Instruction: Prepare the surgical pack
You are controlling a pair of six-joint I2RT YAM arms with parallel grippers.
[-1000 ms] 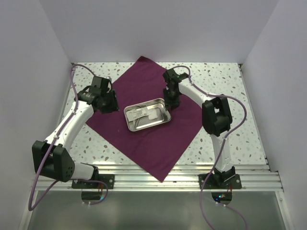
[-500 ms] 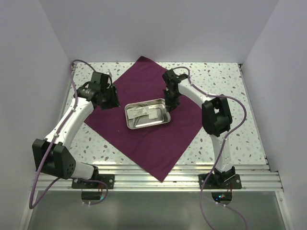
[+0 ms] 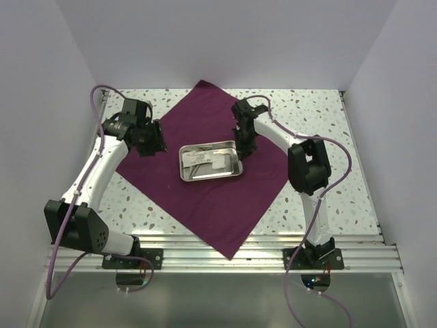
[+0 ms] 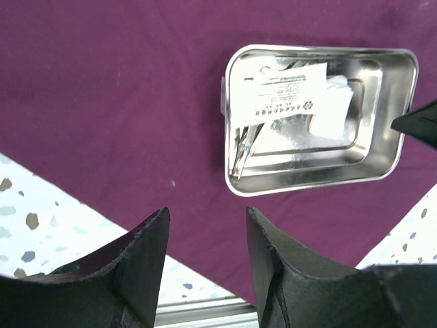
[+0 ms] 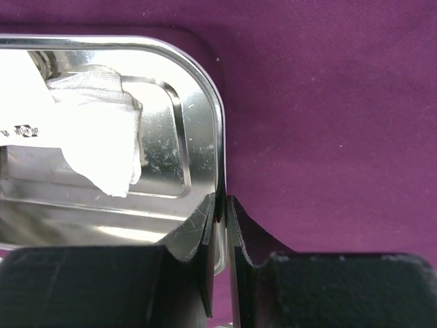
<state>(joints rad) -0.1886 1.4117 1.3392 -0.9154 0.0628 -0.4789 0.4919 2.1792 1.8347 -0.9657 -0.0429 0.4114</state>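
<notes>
Right wrist: right hand [image 5: 222, 205] pinching steel tray [image 5: 167, 137] rim.
Left wrist: left hand [image 4: 207, 219] spread above maroon cloth [image 4: 102, 89].

— Anything legible here?
— Only one item carries print: a white paper packet [image 4: 283, 92] in the steel tray [image 4: 382, 147], ahead of the left gripper [image 4: 207, 219] and slightly to its right. It has several lines of small black type, too fine to read.
— And by the right gripper [image 5: 220, 205]?
— To its left, a few black marks at the packet's edge, cut off and unreadable.
</notes>
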